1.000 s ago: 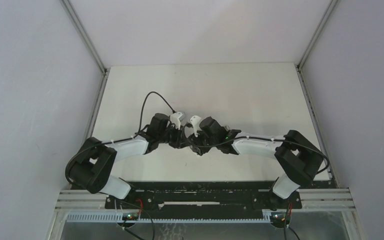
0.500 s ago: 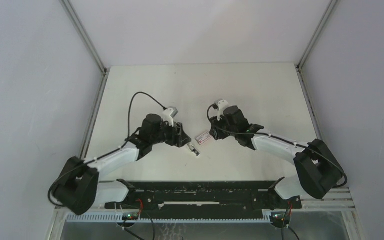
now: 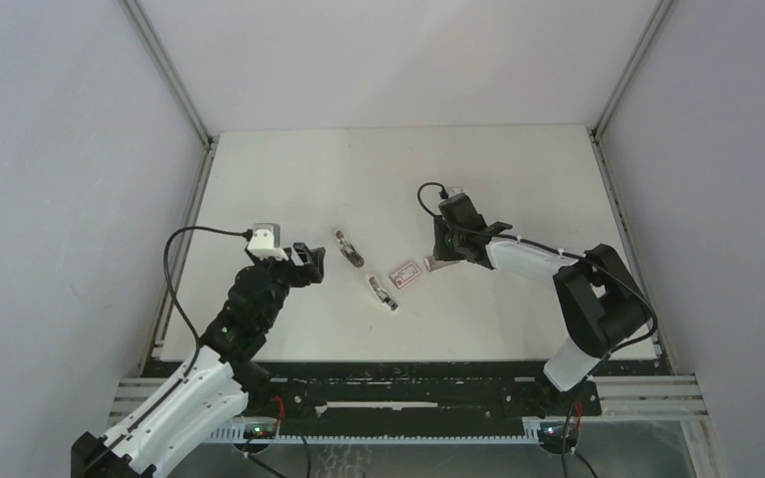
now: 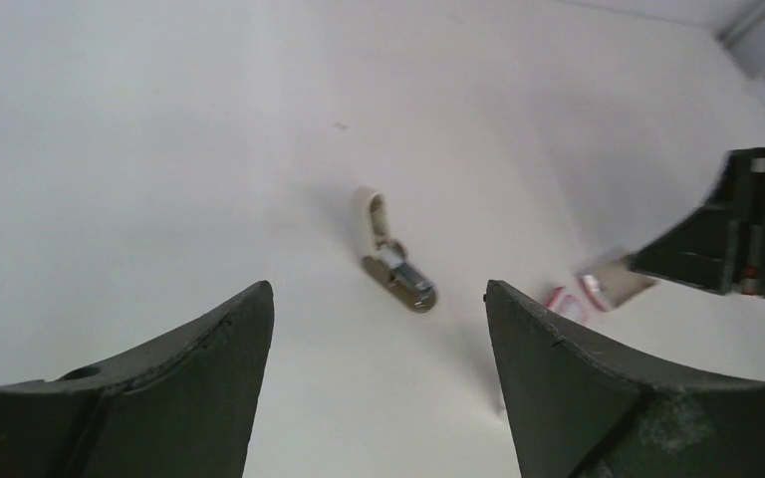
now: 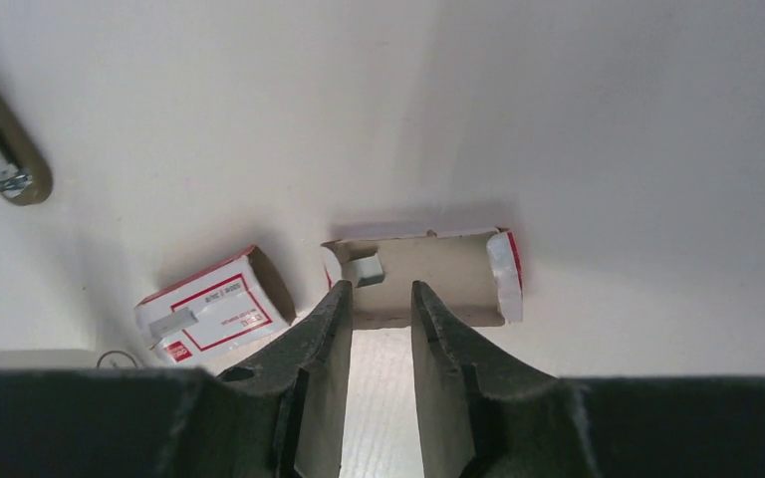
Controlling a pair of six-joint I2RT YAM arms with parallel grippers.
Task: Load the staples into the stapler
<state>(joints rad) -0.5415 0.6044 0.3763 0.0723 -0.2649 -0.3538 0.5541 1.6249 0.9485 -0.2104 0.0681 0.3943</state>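
Staples (image 3: 405, 272) lie right of table centre, their box in two parts; left gripper (image 3: 308, 260) hovers at nine o'clock of them, fingers wide, holding nothing; stapler (image 4: 391, 261) lies hinged open at ten o'clock of the box; a second piece (image 3: 383, 292) at seven is too small to name; sleeve (image 5: 214, 317) sits just beside the tray (image 5: 428, 284), at its eight o'clock; right gripper (image 5: 379, 299) has fingers nearly together at the tray's near edge, and I cannot tell whether they pinch it. This looks like the staple-picking step; it calls for a fine pinch on a strip, carried to the stapler; whether the tray's grey bit is a strip is unclear.
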